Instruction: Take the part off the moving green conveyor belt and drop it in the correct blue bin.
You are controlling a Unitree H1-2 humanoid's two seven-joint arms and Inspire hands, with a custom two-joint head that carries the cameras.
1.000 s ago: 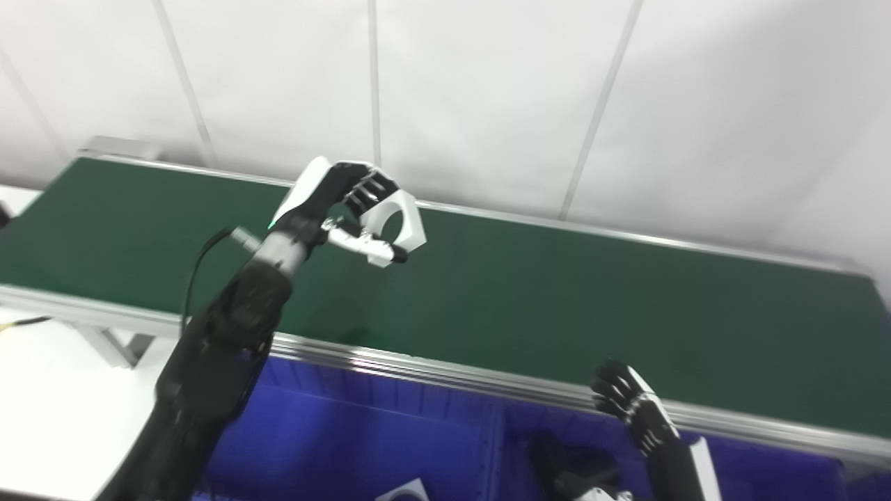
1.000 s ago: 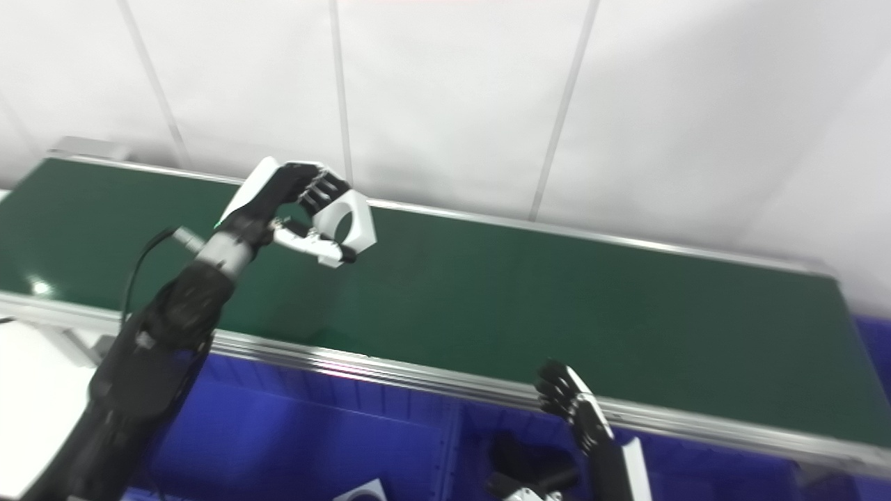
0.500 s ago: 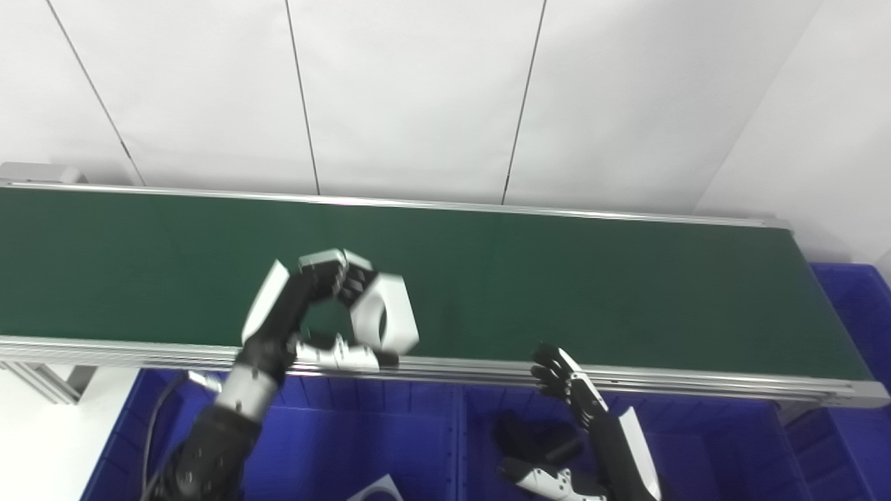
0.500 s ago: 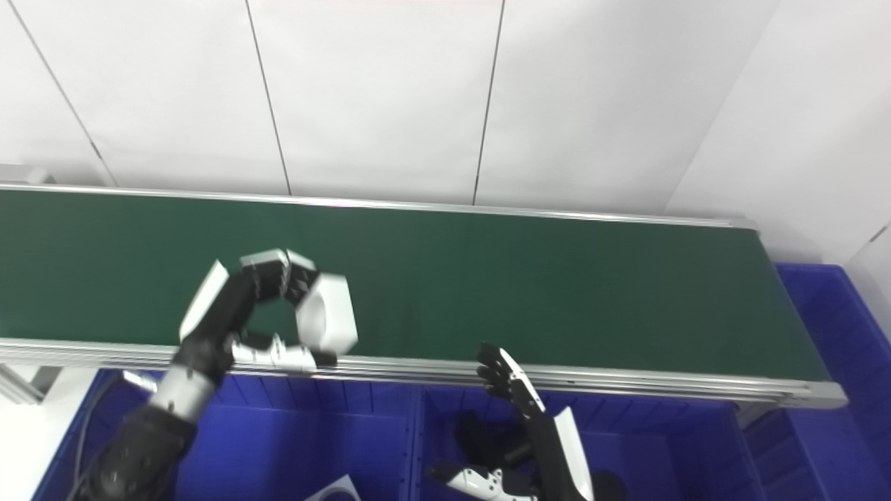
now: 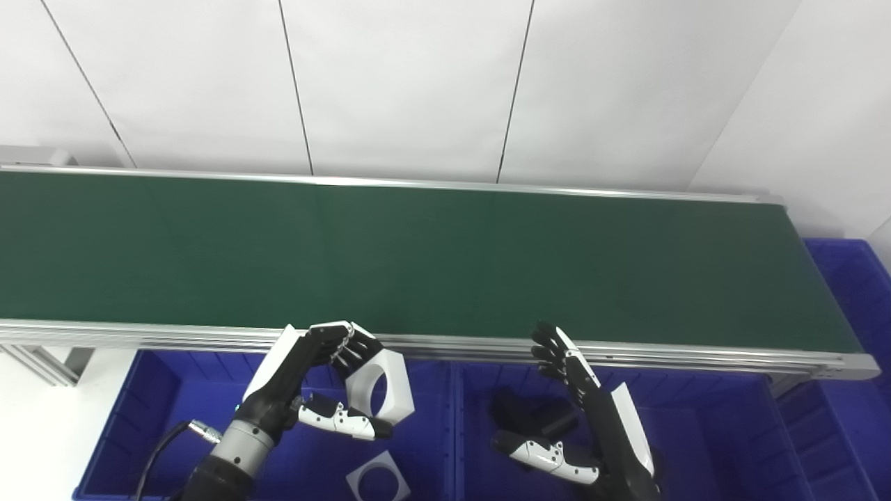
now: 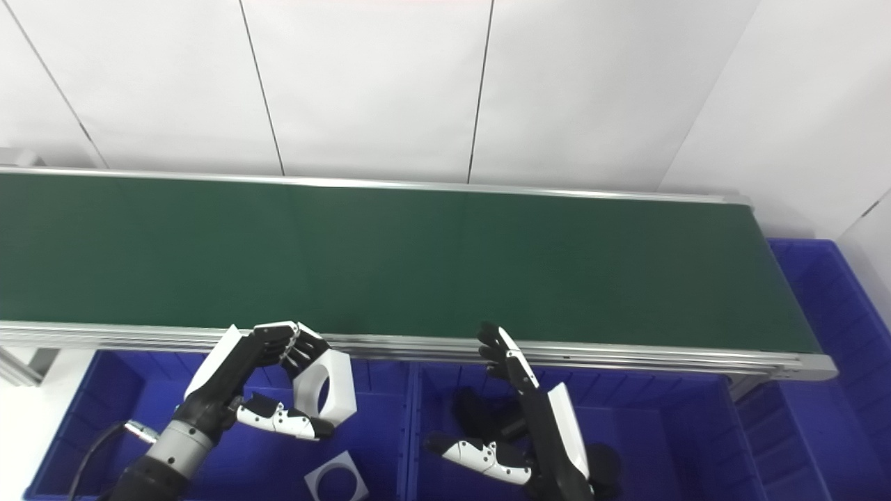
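Note:
My left hand (image 5: pixel 306 383) is shut on a white hexagonal part with a round hole (image 5: pixel 379 385), holding it upright above the left blue bin (image 5: pixel 139 403), just in front of the belt's near rail. The green conveyor belt (image 5: pixel 445 257) runs across the view with nothing lying on it. My right hand (image 5: pixel 578 410) is open, fingers spread, hovering over the middle blue bin (image 5: pixel 703 445).
A second white part with a hole (image 5: pixel 379 479) lies on the floor of the left bin. Dark parts (image 5: pixel 529 421) lie in the middle bin under my right hand. Another blue bin (image 5: pixel 853 292) stands at the belt's right end. A white wall rises behind.
My left hand has carried the white part back off the belt, over the near rail, and down above the left bin. The camera swung earlier. The right hand has barely moved.

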